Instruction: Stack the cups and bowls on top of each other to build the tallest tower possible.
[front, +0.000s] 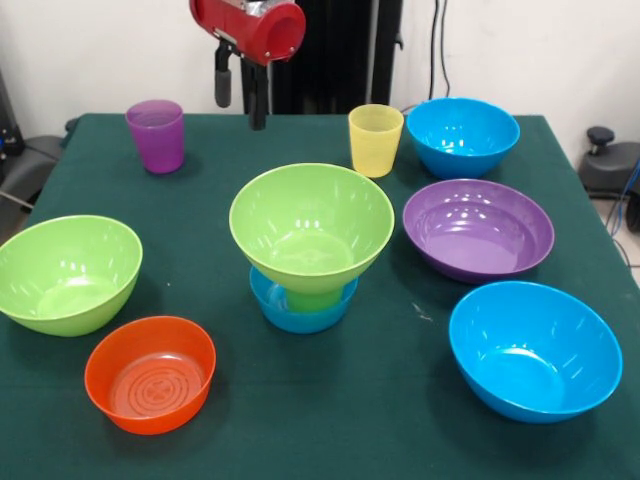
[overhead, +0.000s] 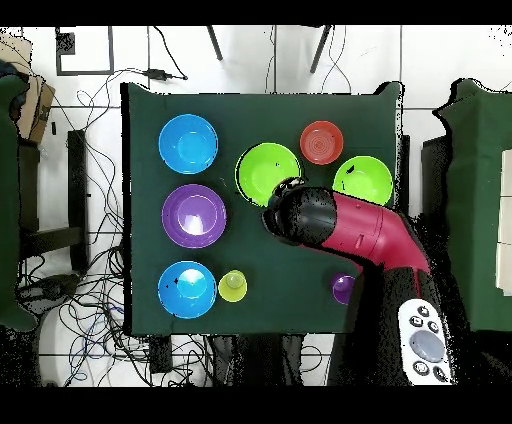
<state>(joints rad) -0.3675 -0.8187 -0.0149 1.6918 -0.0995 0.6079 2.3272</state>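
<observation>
My gripper (front: 240, 95) hangs empty, fingers apart, and I'd have to move across to drop squarely over the purple cup (front: 156, 135) far left before topping the tower (front: 310, 245).

Green-clothed table (front: 330, 400) with five bowls, purple cup (front: 156, 135), yellow cup (front: 375, 139), and short stack (front: 305, 250)

A dark green table (front: 330, 420) is filling the centre. Tangled cables (overhead: 85, 300) are lying on the white floor at nine o'clock; a cardboard box (overhead: 35, 100) is sitting at ten o'clock.
</observation>
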